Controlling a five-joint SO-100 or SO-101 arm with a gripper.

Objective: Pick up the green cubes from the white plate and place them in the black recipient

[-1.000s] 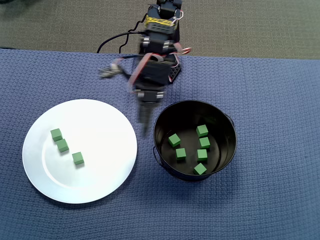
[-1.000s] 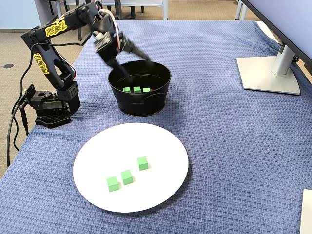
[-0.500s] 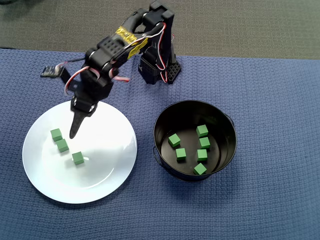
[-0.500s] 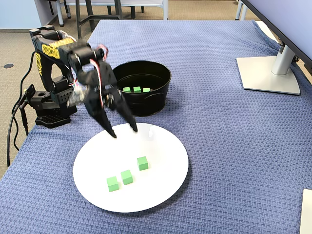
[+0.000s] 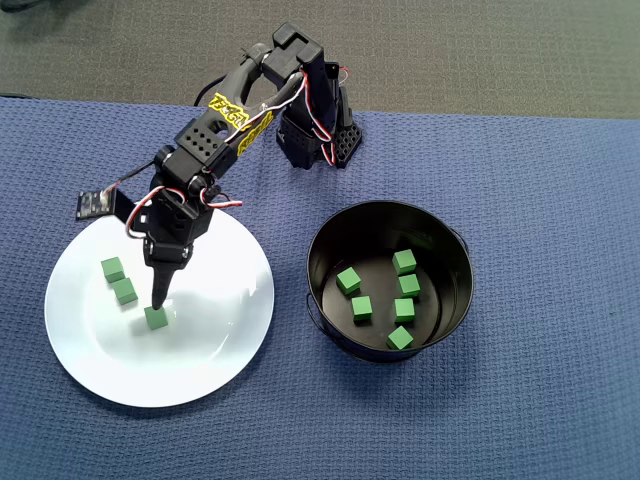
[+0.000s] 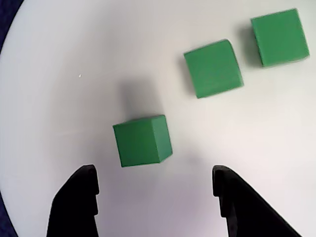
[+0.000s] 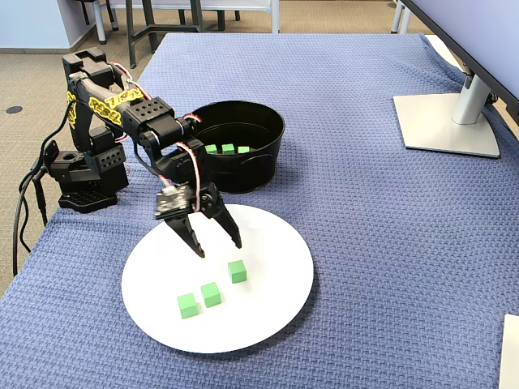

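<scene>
My two-finger black gripper [image 7: 220,247] hangs over the large round white plate [image 5: 215,345], fingers spread apart, nothing between them. Wrist view: both fingertips [image 6: 79,195] flank open plate surface, with the nearest small matte green cube [image 6: 142,140] just ahead of the gap and closer to the left fingertip, not touching either.

Three green cubes on the plate in the overhead view: one at [image 5: 155,317] under my tips, two more [image 5: 124,290] and [image 5: 112,269] toward the plate's left edge (those two sit close together, the single one apart from them). Bare plate all round the lone cube, widest toward the plate's right edge.

The round glossy black metal pot [image 5: 322,302] stands on the blue woven cloth [image 5: 540,200] just beside the plate's right edge, not touching it. Six green cubes [image 5: 404,262] lie on its flat bottom, spread loosely, rim unobstructed above.

Monitor stand [image 7: 446,121] sits well apart at the cloth's far right in the fixed view.
</scene>
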